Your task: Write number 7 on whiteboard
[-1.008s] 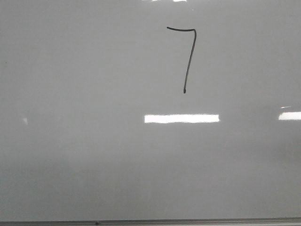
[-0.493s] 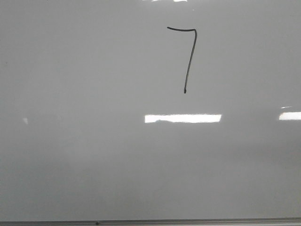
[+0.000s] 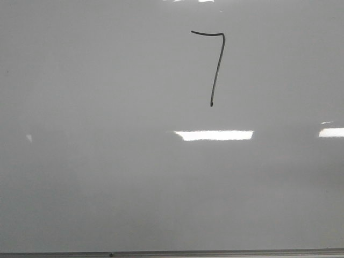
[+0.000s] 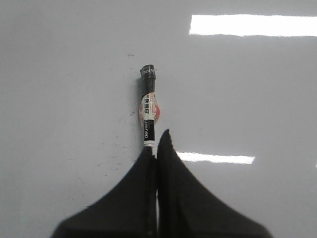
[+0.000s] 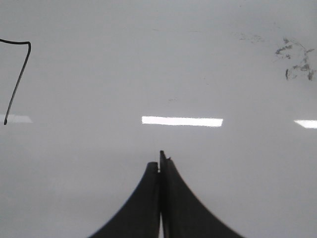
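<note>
The number 7 (image 3: 216, 62) stands as a thin black stroke on the whiteboard (image 3: 107, 161), in the upper middle of the front view; neither arm shows there. My left gripper (image 4: 157, 144) is shut with nothing in it; a black marker (image 4: 148, 109) with a white label is on the board beyond the fingertips, with a round red and white piece behind it. My right gripper (image 5: 161, 161) is shut with nothing in it, and the number 7 (image 5: 17, 79) lies off to one side of it.
A thin metal bottom edge (image 3: 172, 252) runs along the board's lower rim. Smudged old marker marks (image 5: 296, 59) dot the board in the right wrist view. Faint specks (image 4: 111, 148) lie beside the left fingers.
The stroke of the 7 is unchanged. The bright reflected light bar below it has shortened at its left end and shifted slightly right.
</note>
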